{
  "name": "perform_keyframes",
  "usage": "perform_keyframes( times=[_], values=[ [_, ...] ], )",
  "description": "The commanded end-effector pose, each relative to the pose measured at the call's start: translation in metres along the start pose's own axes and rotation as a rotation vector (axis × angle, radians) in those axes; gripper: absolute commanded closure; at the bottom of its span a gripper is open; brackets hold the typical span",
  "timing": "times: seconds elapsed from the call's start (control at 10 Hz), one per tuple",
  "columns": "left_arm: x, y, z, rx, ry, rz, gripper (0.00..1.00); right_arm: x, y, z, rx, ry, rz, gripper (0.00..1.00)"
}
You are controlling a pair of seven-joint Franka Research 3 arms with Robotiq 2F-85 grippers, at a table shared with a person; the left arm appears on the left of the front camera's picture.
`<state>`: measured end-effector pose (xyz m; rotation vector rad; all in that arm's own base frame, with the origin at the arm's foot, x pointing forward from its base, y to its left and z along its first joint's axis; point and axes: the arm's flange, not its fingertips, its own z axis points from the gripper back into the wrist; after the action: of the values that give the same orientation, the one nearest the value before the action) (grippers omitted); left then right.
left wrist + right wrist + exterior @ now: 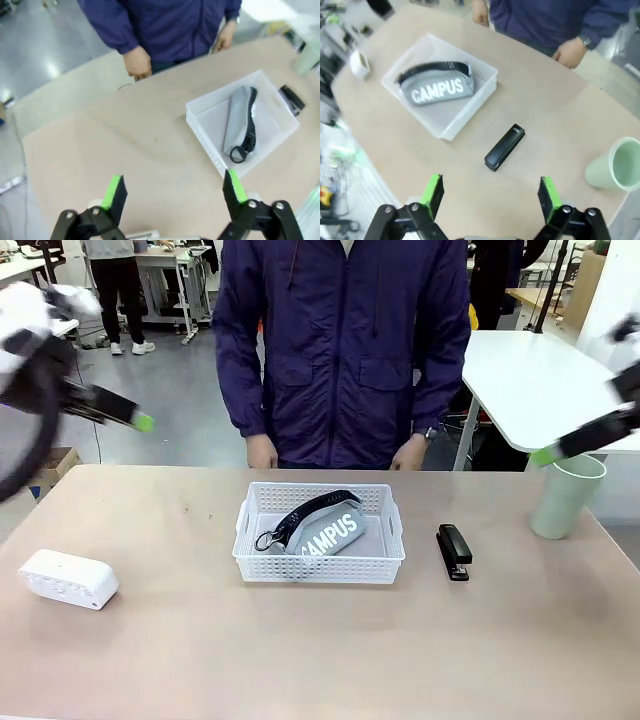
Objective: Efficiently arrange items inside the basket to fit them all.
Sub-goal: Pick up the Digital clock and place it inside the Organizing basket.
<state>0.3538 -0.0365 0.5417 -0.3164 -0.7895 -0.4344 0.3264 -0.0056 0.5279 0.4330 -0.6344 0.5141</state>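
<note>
Grey pouch [325,532], front view: lay slantwise inside the basket [320,568], its black strap [305,508] and ring [266,540] toward the left end. Soft cloth, likely light and floppy; best pinched across the padded middle, not the strap.
White basket, front view: sat in the middle of the surface [300,660], before the person [340,350]. Thin lattice plastic, probably light enough to slide if nudged.
White box [68,578], front view: rested on the surface well left of the basket. Rigid and smooth with rounded edges, probably slippery; take it across its short flat sides.
Black stapler [454,551], front view: lay just right of the basket. Stiff and seemingly dense; take it across the narrow body at mid-length.
Green cup [565,497], front view: stood upright at the far right. Light and tippy; hold it by the rim wall.
Black left gripper [173,187], left wrist view: jaws spread wide and empty, hanging over bare surface with the basket off to one side.
Black right gripper [490,189], right wrist view: jaws spread wide and empty, above the surface near the stapler.
Writing, right wrist view: "CAMPUS" in white capitals on the pouch; no other print was readable.
</note>
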Motion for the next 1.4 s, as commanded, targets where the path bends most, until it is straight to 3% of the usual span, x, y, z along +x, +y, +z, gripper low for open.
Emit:
perform_keyframes(
  times=[0.0,0.1,0.3,0.6,0.8,1.0,1.1,1.3],
  values=[
    [-0.128,0.017,0.059,-0.102,-0.036,0.031,0.00,-0.038,-0.034,0.059,0.066,-0.098,-0.183,0.00],
    [-0.145,0.035,0.082,-0.173,-0.056,0.000,0.00,-0.055,-0.053,0.084,0.116,-0.156,-0.262,0.00],
    [-0.194,0.077,0.115,-0.217,-0.199,0.113,0.00,-0.093,-0.104,0.115,0.250,-0.278,-0.366,0.00],
    [-0.259,0.123,0.115,-0.319,-0.354,0.274,0.00,-0.144,-0.178,0.113,0.397,-0.409,-0.570,0.00],
    [-0.286,0.136,0.108,-0.361,-0.446,0.339,0.00,-0.160,-0.189,0.107,0.429,-0.462,-0.615,0.00],
    [-0.283,0.138,0.102,-0.314,-0.420,0.396,0.00,-0.156,-0.191,0.096,0.324,-0.446,-0.653,0.00],
    [-0.282,0.206,0.158,-0.342,-0.427,0.363,0.00,-0.171,-0.190,0.105,0.403,-0.462,-0.668,0.00],
    [-0.282,0.206,0.158,-0.342,-0.427,0.363,0.00,-0.171,-0.190,0.105,0.403,-0.462,-0.668,0.00]
  ],
)
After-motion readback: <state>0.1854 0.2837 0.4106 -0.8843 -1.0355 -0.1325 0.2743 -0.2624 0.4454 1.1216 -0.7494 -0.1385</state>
